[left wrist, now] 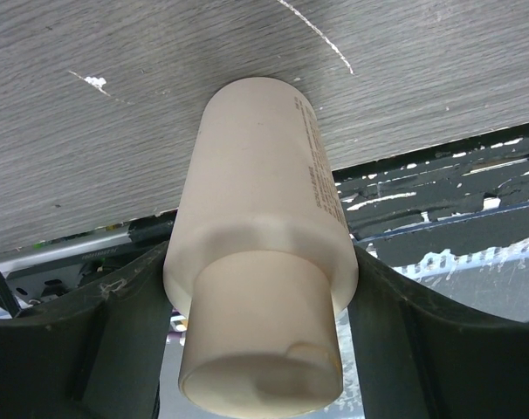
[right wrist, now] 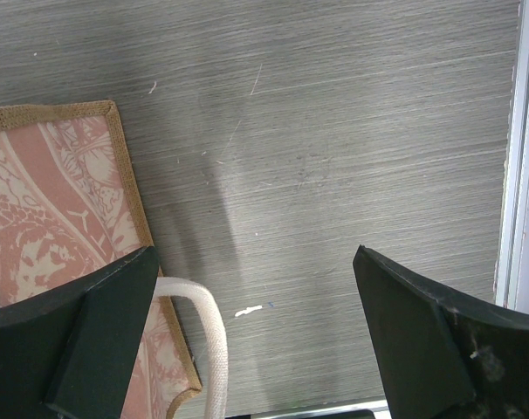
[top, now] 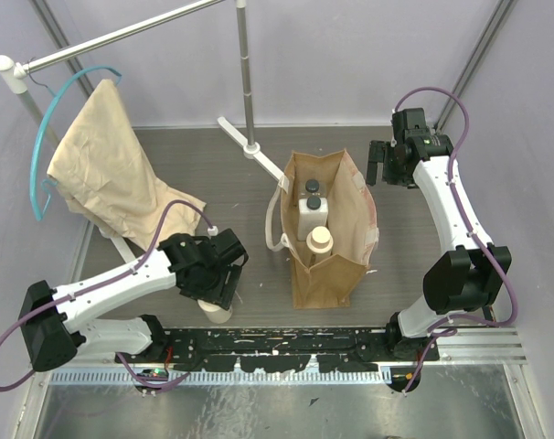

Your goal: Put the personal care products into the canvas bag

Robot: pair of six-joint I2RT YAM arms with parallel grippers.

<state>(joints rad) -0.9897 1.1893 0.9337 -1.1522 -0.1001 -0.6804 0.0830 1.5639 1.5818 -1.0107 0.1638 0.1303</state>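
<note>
Concealment: cream bottle [left wrist: 256, 157] sits near the front edge of the table [top: 195, 155], mostly covered from above by the left wrist.
Left gripper [left wrist: 260, 253]: fingers flank the bottle; whether they are pressing it or loose I cannot tell.
Bag [top: 336, 270]: upright mid-table, its open top showing the bottles inside.
Inside bag: two dark caps [top: 311, 186], one cream cap [top: 320, 240].
Bottles counted: four.
Right gripper [right wrist: 254, 257]: spread wide and holding nothing, beside the bag's handle [right wrist: 214, 340].

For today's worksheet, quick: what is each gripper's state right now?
Left gripper: around cream bottle; grip cannot be told.
Right gripper: open, empty.
</note>
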